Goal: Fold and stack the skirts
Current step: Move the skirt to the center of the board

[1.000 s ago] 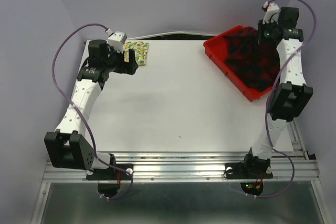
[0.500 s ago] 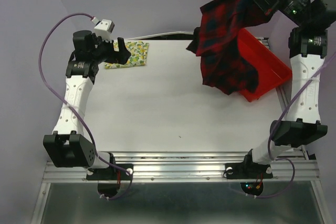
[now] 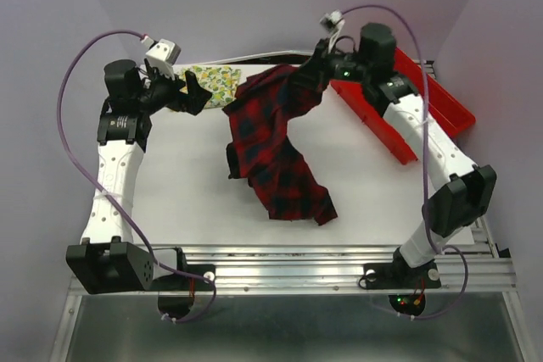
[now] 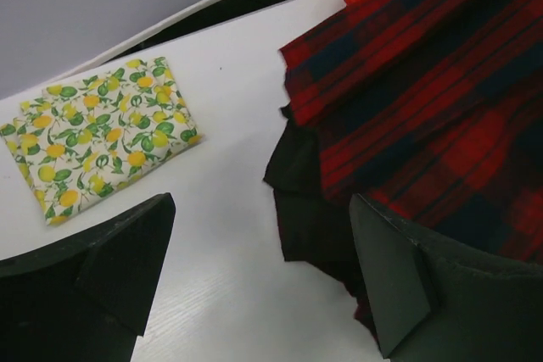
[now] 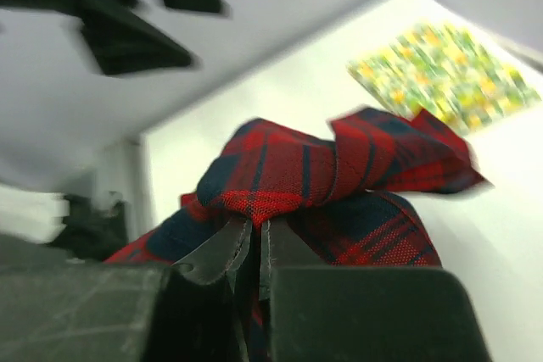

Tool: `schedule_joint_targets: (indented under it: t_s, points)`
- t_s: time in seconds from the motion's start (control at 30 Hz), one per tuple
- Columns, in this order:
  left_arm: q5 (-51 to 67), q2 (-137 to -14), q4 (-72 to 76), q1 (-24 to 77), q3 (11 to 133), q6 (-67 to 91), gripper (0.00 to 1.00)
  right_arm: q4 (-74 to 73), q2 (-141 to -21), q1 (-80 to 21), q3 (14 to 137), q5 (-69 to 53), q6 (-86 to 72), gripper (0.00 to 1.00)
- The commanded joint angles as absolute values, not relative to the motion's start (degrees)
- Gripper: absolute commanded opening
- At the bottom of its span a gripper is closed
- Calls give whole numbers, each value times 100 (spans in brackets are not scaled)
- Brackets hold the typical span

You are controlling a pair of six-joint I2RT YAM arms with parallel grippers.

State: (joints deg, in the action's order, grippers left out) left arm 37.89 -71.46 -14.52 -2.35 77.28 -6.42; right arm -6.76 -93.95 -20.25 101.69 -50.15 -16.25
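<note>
Far left, over the table (image 3: 178,201): left gripper (image 3: 193,95) hovers with jaws spread wide, holding nothing.
Back-left corner: lemon-print skirt (image 4: 106,142) lies folded flat, a thin neat rectangle just beside that gripper.
Centre: plaid skirt (image 3: 273,154) sprawls crumpled, its upper end lifted. It is soft, pleated, heavier cloth likely to sag and slip. A waistband corner looks best to grasp, though which edge that is seems unclear.
Right of centre: right gripper (image 5: 254,239) pinches a bunched fold of the plaid.
Far right: red tray (image 3: 437,103), rigid plastic.
</note>
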Motion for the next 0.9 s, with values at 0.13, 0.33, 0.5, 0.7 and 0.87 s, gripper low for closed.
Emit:
schedule_joint_targets:
  t_s: [0.13, 0.33, 0.5, 0.7, 0.87]
  points:
    - [4332, -7057, -1889, -562, 7216, -1160, 97, -1679, -9518, -4199, 8535, -2807, 1291, 2]
    - [4974, -7320, -2126, -1572, 7136, -1011, 97, -1731, -10239, -5247, 9323, -2776, 529, 69]
    - [5589, -7646, -3457, -1995, 7593, -2228, 97, -1828, -9838, -5239, 9344, -2550, 404, 95]
    - [5055, -7866, -5247, -1057, 8296, -4974, 98, -2021, -9010, -3510, 8527, -3207, -202, 100]
    - [4291, -8102, -5010, 460, 9006, -4834, 99, -2057, -8623, -2094, 7281, -3831, -553, 100]
